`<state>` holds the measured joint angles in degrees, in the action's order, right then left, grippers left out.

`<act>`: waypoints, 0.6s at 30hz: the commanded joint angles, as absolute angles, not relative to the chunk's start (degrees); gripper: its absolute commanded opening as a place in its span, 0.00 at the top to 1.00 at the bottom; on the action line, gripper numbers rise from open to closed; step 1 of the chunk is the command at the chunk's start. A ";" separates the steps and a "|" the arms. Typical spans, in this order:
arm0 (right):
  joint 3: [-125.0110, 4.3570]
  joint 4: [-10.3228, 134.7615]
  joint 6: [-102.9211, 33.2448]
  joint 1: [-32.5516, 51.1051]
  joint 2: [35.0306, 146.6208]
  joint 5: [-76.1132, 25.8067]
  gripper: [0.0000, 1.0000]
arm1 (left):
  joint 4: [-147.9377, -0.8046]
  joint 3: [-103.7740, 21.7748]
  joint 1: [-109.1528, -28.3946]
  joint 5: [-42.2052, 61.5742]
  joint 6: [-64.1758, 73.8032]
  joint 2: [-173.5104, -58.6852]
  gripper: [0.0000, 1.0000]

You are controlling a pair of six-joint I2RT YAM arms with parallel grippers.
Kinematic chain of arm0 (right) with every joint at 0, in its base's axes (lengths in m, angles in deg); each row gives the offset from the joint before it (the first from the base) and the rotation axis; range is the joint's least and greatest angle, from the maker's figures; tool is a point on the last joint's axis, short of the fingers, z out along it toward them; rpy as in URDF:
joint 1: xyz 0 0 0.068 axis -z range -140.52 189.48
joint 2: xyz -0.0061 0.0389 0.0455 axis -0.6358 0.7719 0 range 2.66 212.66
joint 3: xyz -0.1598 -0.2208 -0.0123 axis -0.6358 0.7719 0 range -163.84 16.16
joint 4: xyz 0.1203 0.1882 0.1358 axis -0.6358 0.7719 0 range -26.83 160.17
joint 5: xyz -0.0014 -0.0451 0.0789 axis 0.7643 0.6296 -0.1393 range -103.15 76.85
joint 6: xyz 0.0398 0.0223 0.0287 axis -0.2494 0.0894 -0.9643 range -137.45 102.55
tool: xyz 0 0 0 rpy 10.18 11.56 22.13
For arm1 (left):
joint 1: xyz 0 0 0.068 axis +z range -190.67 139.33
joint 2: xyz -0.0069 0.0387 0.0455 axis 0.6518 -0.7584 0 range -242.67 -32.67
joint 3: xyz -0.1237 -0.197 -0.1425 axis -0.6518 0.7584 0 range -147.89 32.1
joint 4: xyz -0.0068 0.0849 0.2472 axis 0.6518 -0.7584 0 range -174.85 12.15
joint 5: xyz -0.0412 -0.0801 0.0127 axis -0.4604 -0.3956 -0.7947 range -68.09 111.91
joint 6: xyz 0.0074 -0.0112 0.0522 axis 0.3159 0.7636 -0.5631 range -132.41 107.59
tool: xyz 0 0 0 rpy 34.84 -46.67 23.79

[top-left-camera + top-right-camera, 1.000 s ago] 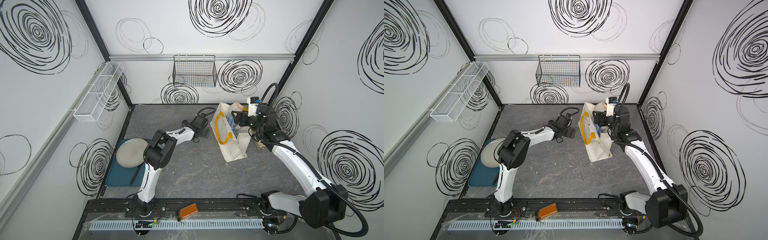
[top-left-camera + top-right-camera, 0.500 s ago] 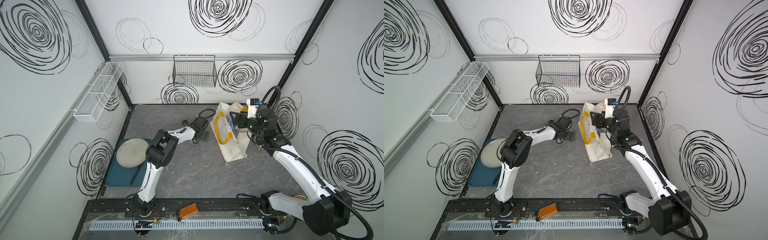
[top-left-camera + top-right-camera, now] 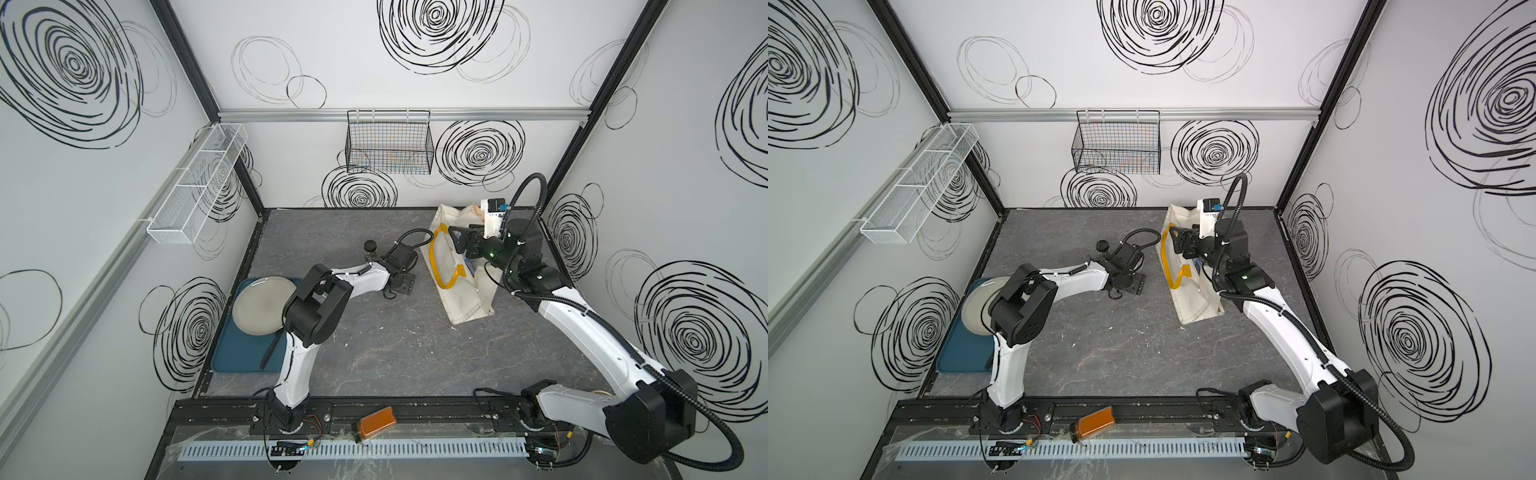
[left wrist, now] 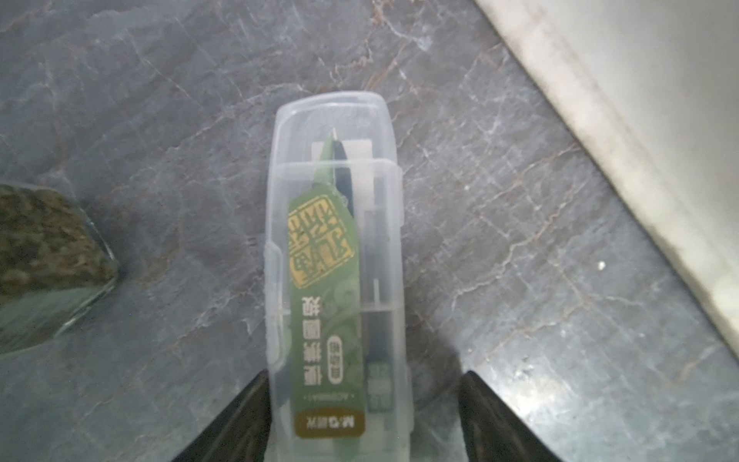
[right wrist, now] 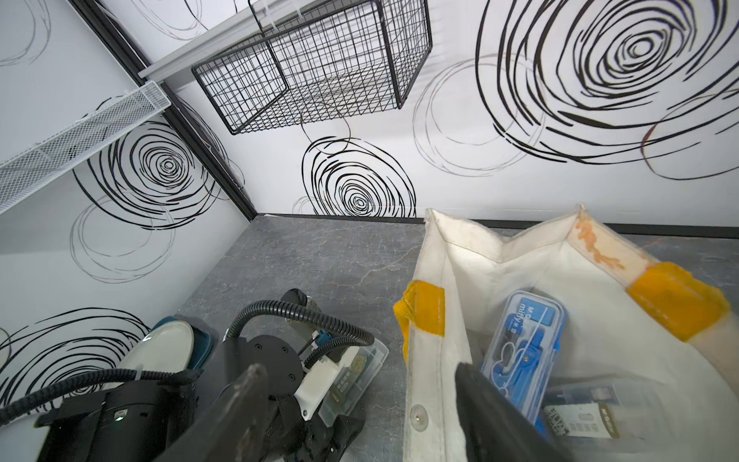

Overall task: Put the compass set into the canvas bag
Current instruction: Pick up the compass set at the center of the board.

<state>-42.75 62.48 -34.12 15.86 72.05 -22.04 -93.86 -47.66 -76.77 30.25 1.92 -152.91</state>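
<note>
Compass set point(image 4: 336, 280), on the counter point(image 4: 160, 120) beside the canvas bag point(image 3: 461, 303), looks light, stiff and slick; pinch it across its long sides. Left gripper point(image 4: 362, 376) straddles it unclamped; right gripper point(image 5: 360, 368) gapes astride the bag's wall.

You lose the near end of the compass set point(image 4: 336, 280) at the left wrist view's edge, along with most of the left gripper point(image 4: 364, 376). The jar point(image 4: 44, 260) beside it is blurred and cropped. In both top views the left arm point(image 3: 357, 280) largely covers the set. The canvas bag point(image 5: 448, 304) runs off the right wrist view.
</note>
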 commanded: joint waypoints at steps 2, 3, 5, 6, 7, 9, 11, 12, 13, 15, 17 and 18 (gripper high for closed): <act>-43.51 60.71 -34.59 14.33 72.83 -21.07 0.24 | -98.05 -45.64 -77.15 32.70 1.11 -154.13 0.39; -43.60 60.73 -34.62 13.95 73.09 -20.90 0.24 | -97.70 -45.36 -77.31 32.98 1.13 -153.92 0.43; -43.97 61.16 -34.48 13.17 73.69 -20.50 0.24 | -96.85 -44.53 -77.54 33.70 1.13 -153.45 0.47; -44.18 61.34 -34.38 12.66 73.97 -20.24 0.24 | -95.92 -43.76 -77.67 33.90 1.12 -152.98 0.51; -44.41 61.33 -34.24 12.22 74.40 -20.02 0.24 | -94.91 -42.94 -77.81 34.03 1.18 -152.32 0.52; -44.92 61.41 -34.03 11.43 75.17 -20.03 0.24 | -92.62 -40.68 -78.18 34.48 1.30 -150.62 0.54; -45.59 61.59 -33.79 10.63 76.14 -20.01 0.24 | -89.47 -37.68 -78.66 34.98 1.30 -148.01 0.56; -46.03 61.72 -33.56 10.16 76.74 -20.16 0.24 | -87.49 -35.66 -79.05 35.25 1.30 -146.31 0.56; -46.48 61.92 -33.39 9.75 77.37 -20.27 0.24 | -85.25 -33.52 -79.40 35.56 1.30 -144.51 0.56; -47.35 62.18 -33.22 9.04 78.60 -20.44 0.24 | -81.14 -29.41 -80.02 36.34 1.54 -140.57 0.56; -47.97 62.46 -33.07 8.47 79.84 -20.45 0.24 | -77.30 -25.27 -80.46 36.81 2.10 -136.67 0.56; -48.24 62.47 -33.01 8.22 80.45 -20.45 0.24 | -75.12 -22.94 -80.57 36.86 2.44 -134.56 0.56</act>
